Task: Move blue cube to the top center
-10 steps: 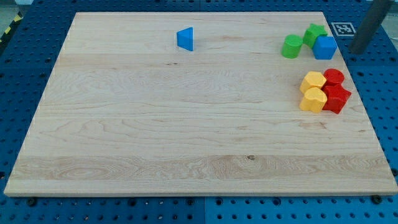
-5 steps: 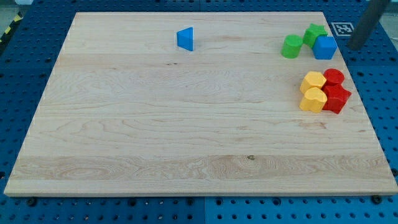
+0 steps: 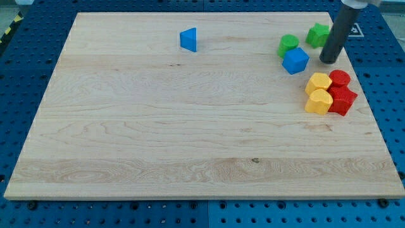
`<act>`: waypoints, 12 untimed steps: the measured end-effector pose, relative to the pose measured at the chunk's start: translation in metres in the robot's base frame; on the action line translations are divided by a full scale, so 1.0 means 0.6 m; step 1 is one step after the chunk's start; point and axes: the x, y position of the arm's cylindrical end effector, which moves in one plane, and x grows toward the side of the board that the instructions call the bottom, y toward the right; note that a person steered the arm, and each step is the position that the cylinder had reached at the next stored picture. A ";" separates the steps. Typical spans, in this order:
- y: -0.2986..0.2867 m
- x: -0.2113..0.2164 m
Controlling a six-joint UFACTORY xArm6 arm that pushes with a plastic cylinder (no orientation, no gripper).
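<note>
On your wooden worktop [image 3: 158,126], a blue wedge-shaped block [image 3: 188,39] sits near the view's top, left of centre. Further right, the blue cube [image 3: 295,61] touches a green cylinder [image 3: 288,44]. My tip [image 3: 328,61] stands just right of the cube, below a green block [image 3: 318,34], above the yellow [image 3: 319,92] and red blocks [image 3: 342,92]; no gripper shows.

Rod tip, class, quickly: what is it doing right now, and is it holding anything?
My tip: holds nothing, on the board just to the view's right of the blue cube, a small gap between them.
</note>
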 end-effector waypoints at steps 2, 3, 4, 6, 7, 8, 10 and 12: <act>-0.149 0.015; -0.237 0.015; -0.273 0.015; -0.117 0.030; -0.108 0.020; -0.168 -0.005; -0.294 -0.045; -0.295 -0.047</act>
